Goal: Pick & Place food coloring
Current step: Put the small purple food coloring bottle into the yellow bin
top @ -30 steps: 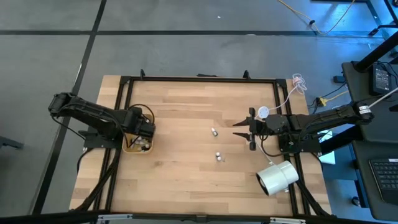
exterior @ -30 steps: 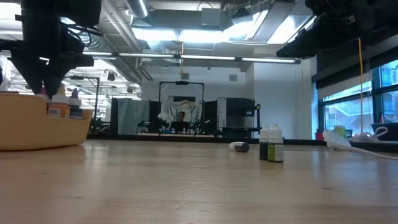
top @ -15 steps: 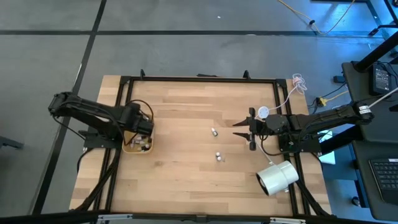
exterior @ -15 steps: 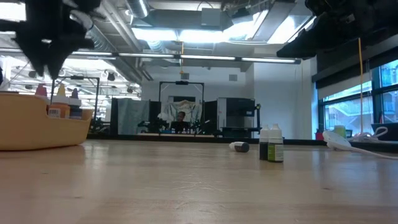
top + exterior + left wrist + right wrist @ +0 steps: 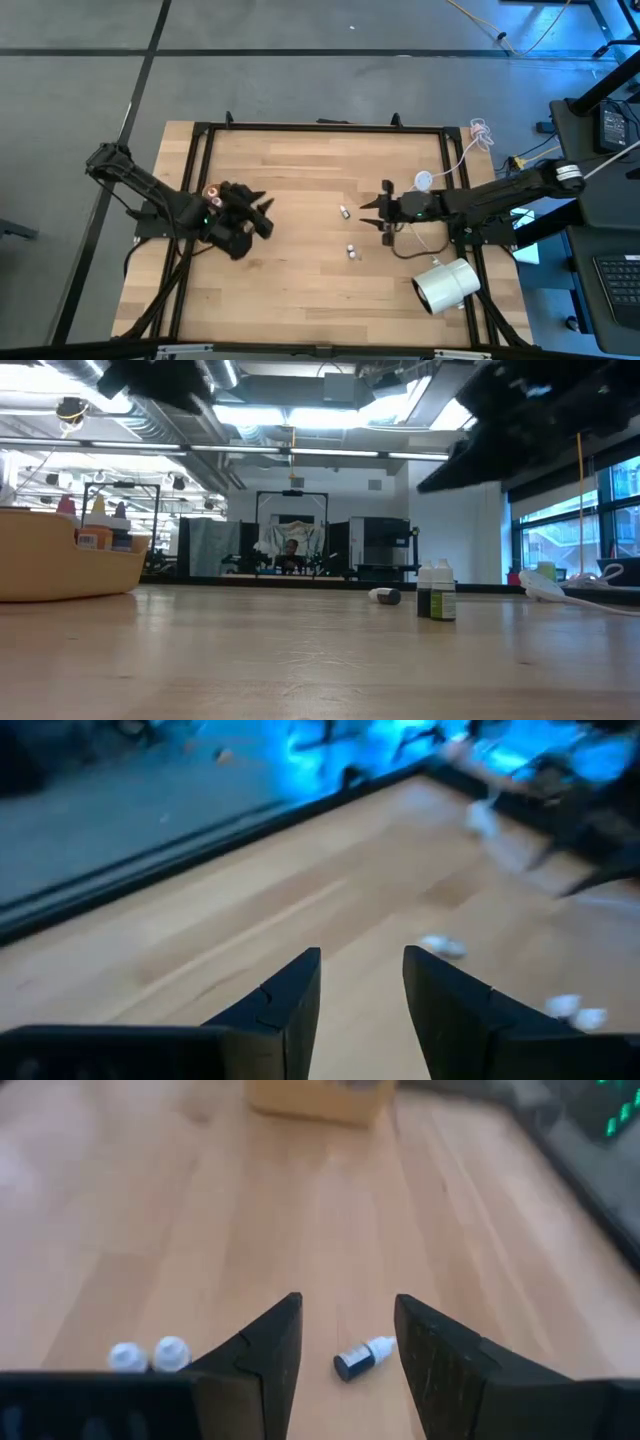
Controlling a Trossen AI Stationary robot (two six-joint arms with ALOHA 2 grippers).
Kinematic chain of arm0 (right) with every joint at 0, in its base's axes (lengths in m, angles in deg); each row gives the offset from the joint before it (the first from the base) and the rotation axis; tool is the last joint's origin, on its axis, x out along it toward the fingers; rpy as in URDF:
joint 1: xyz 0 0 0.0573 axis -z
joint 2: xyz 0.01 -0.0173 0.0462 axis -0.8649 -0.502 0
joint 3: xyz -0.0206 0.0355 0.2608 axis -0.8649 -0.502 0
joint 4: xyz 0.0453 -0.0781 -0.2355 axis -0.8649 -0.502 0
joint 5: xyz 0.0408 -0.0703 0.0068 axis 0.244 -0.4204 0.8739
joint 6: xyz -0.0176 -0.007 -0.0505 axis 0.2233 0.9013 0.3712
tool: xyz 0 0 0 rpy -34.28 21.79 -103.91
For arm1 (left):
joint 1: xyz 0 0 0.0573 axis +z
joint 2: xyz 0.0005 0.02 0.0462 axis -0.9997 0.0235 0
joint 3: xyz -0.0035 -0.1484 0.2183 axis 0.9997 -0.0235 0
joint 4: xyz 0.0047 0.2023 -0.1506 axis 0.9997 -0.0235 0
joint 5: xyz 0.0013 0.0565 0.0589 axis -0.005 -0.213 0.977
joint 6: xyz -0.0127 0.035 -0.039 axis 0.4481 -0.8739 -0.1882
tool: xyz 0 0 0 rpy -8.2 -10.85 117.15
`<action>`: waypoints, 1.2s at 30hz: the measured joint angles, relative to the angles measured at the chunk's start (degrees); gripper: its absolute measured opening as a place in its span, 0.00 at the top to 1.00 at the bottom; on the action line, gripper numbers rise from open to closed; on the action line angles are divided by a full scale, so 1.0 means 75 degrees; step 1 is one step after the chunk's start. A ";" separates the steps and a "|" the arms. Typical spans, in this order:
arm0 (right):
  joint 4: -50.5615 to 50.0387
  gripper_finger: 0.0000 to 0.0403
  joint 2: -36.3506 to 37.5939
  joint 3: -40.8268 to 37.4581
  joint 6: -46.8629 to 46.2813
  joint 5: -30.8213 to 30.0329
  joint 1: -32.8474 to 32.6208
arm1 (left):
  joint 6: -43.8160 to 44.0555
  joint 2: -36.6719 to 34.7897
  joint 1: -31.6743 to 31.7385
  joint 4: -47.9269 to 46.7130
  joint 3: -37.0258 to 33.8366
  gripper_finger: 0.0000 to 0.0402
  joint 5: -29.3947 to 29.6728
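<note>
On my left, the tan tray sits near the left edge of the table, holding several food coloring bottles with pink, orange and dark caps. One carries a small orange label, but I can't read any writing on it. From overhead the left arm covers most of the tray.

My left gripper hangs just inboard of the tray, pointing toward the table's middle. Through its wrist camera the fingers stand apart with bare wood between them; it grips nothing.

The middle of the table is open wood. I see a lying bottle, dark with a white cap, and nearer the front edge a standing pair of bottles, upright and touching each other. Their labels are too small to read.

My right gripper hovers just beside the lying bottle, which shows between its spread fingers without touching them. It has hold of nothing.

Farther right, a large white cylinder lies on its side by the right front frame rail, and a white cable loops at the far right corner. Black rails border the table on all sides.
</note>
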 joint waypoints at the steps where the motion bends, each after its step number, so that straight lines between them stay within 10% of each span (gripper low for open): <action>1: 0.0024 0.60 -0.0262 0.0110 -0.0128 -0.0003 0.0061 | -0.0222 0.0109 -0.0136 0.0341 -0.0002 0.65 0.0153; 36: 0.0148 0.45 -0.4271 0.1532 -0.1892 -0.0396 0.0754 | -0.1554 0.1846 -0.0612 0.2075 -0.0003 0.65 -0.0037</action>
